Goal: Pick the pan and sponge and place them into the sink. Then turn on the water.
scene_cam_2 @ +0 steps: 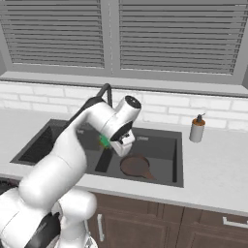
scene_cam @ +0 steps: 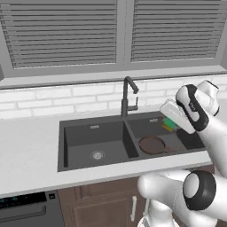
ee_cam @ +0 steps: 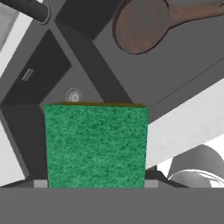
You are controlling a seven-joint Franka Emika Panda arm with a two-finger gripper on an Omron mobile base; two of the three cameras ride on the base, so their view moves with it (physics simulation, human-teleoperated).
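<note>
My gripper [scene_cam_2: 107, 142] is shut on the green and yellow sponge [scene_cam_2: 103, 141], held in the air over the divider of the dark grey sink [scene_cam: 88, 123]. In the hand view the sponge's [ee_cam: 96, 146] green face stands close in front between the fingertips. The dark brown pan [scene_cam: 151, 144] lies flat on the bottom of the right basin, its short handle pointing to the front right. The hand view shows the pan [ee_cam: 141, 26] beyond the sponge. No water shows at the spout of the dark faucet [scene_cam: 128, 95].
A soap dispenser [scene_cam_2: 196, 129] stands on the white counter right of the sink. The left basin holds only its round drain [scene_cam: 97, 155]. A tiled wall and shuttered windows rise behind the faucet. Brown cabinet doors run below the counter.
</note>
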